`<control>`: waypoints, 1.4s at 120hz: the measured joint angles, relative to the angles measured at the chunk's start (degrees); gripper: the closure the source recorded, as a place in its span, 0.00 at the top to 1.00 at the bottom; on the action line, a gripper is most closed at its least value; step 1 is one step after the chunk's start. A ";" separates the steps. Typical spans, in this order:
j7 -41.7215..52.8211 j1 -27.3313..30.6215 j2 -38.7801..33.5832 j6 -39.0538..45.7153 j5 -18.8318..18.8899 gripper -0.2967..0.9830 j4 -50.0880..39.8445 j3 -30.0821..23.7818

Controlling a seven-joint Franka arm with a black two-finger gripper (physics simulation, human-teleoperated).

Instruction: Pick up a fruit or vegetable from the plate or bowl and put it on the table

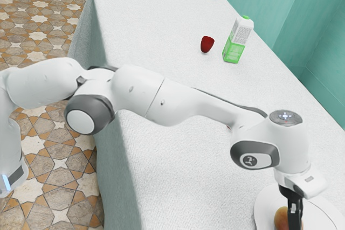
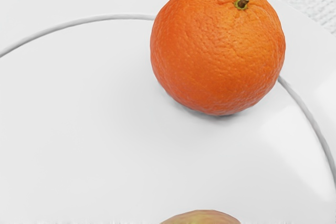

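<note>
Between four and five o'clock in the exterior view, pointing down at the round white plate [image 1: 260, 204] with the black two-finger gripper [image 1: 294, 215]; can't tell whether spread, closed or clamped on the rounded yellow-brown fruit [image 1: 281, 217] there. Also on the plate, spotting a dimpled, round, bright orange [image 2: 218, 51], apart from that fruit. Toward one o'clock, seeing a dark-red rounded object [image 1: 207, 43] on the white cloth-covered table [image 1: 156, 25], near an upright green-and-white carton [image 1: 237, 40].

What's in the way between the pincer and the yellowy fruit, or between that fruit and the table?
Nothing I can see stands between the pincer and the yellowy fruit. On its way to the table, it must cross the rim of the plate. The orange sits apart from it.
</note>
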 joint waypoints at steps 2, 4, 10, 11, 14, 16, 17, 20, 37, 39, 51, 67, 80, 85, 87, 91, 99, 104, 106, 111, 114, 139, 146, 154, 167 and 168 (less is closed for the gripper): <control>0.00 0.05 0.08 0.07 -0.01 0.74 -0.02 -0.05; 0.00 0.10 0.17 0.12 -0.01 0.74 -0.03 -0.07; -0.01 0.40 0.42 0.12 -0.03 0.74 -0.25 -0.09; -0.01 0.43 0.46 0.12 -0.03 0.74 -0.31 -0.09; -0.01 0.52 0.62 0.04 -0.04 0.74 -0.45 -0.07; -0.01 0.57 0.73 -0.03 -0.04 0.74 -0.52 -0.05; -0.01 0.59 0.77 -0.06 -0.04 0.74 -0.54 -0.05; -0.01 0.68 0.85 -0.17 -0.05 0.74 -0.60 -0.05; -0.08 1.49 0.91 -4.96 0.17 0.73 -0.12 0.53; -0.09 1.56 0.90 -5.72 0.37 0.72 -0.03 0.59; -0.17 1.67 0.83 -10.23 2.90 0.60 1.89 0.68; -0.44 1.56 0.75 -13.69 5.78 0.51 3.84 0.64; -0.71 1.08 0.36 -16.27 8.91 0.41 7.58 0.44; -0.81 1.04 0.24 -17.05 9.74 0.39 8.24 0.44; -0.86 1.04 0.16 -17.30 10.02 0.38 8.54 0.45; -0.94 1.02 0.02 -17.64 10.49 0.37 9.53 0.46; -1.11 1.11 -0.78 -18.12 11.79 0.36 12.02 0.81; -1.21 1.44 -1.17 -18.29 12.38 0.36 12.38 2.17; -1.25 1.64 -1.21 -18.31 12.57 0.36 12.40 2.92; -1.33 2.33 -1.18 -17.58 12.92 0.36 11.84 5.18; -1.38 2.88 -1.12 -16.84 13.04 0.36 11.17 6.39; -2.10 5.89 1.44 -3.06 6.38 0.33 8.29 17.53; -2.47 6.60 3.96 0.93 3.74 0.33 8.38 17.67; -2.95 7.88 6.85 4.43 1.67 0.33 8.56 16.22; -4.07 11.15 10.88 9.08 0.07 0.36 9.10 12.15; -4.25 11.27 11.03 9.42 0.02 0.38 9.15 12.01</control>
